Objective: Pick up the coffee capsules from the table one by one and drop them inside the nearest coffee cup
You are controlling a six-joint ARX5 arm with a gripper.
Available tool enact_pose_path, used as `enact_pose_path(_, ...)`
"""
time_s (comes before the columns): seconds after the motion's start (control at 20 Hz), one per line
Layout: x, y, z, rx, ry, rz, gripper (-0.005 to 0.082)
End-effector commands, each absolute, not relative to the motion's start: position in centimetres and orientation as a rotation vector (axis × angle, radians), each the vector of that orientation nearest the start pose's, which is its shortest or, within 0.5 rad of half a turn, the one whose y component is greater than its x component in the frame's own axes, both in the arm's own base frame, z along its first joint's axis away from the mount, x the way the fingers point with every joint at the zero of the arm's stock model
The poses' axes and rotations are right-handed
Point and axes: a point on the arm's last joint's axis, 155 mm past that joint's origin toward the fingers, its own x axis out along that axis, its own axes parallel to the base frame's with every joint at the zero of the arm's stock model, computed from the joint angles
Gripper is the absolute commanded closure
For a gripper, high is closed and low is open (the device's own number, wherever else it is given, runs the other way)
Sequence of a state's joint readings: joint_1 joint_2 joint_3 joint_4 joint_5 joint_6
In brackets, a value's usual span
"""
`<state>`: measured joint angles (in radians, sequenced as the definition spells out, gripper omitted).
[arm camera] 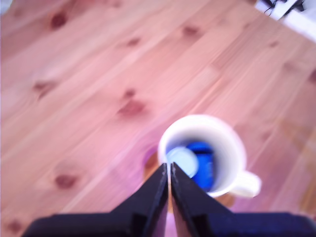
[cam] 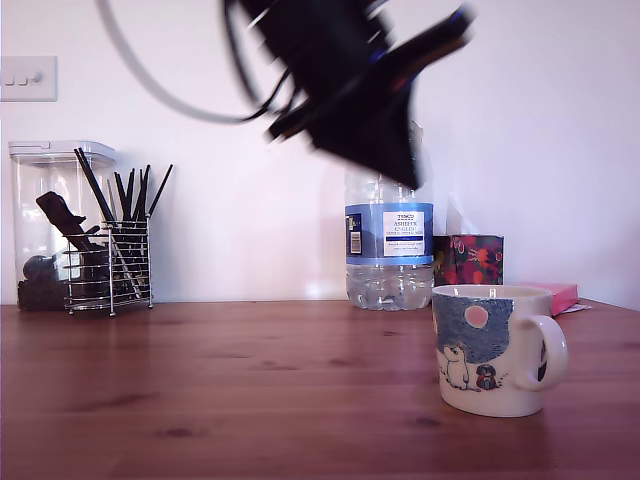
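The mug (arm camera: 202, 154) stands on the wooden table (cam: 220, 390), toward the exterior view's right, its handle pointing to that view's right and its blue-grey patch, pink dot and small figures facing the camera. Seen from the wrist view, both capsules lie inside it: the pale one (arm camera: 182, 160) sits partly over the blue one (arm camera: 202, 165) at the bottom of the white interior. The gripper (arm camera: 169, 170) hangs well above the table and above the mug, blurred in the exterior view; in the wrist view its two dark fingers (arm camera: 153, 190) are pressed together with only a hairline seam between them, clenched on nothing. Behind the mug, against the white wall, stands a clear water bottle (cam: 389, 245) with a blue label, partly hidden at its top by the arm. Just to the exterior view's right of the bottle is a dark box (cam: 468, 260) with a bright floral pattern, and beside it something flat and pink (cam: 560, 295). Far to the exterior view's left, a wire caddy (cam: 110, 265) holds dark sticks, and behind it a clear lidded canister (cam: 50, 215) holds dark shapes too dim to name. A light switch (cam: 28, 78) is on the wall above.
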<state>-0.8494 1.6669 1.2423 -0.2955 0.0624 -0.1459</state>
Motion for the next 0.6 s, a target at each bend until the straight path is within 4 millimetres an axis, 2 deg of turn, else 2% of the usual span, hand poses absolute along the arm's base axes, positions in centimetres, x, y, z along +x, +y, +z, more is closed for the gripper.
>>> enact_pose_path(0.0,31.6,-35.2,16.5,0.112,0.697,-0.815,0.0789)
enact_pose_path(0.3,32.3,-27.9,17.5,0.005,0.589,-0.745,0.0789)
enact_pose_path(0.55,30.8,-22.0,18.0,-0.046,0.478,-0.659,0.0789)
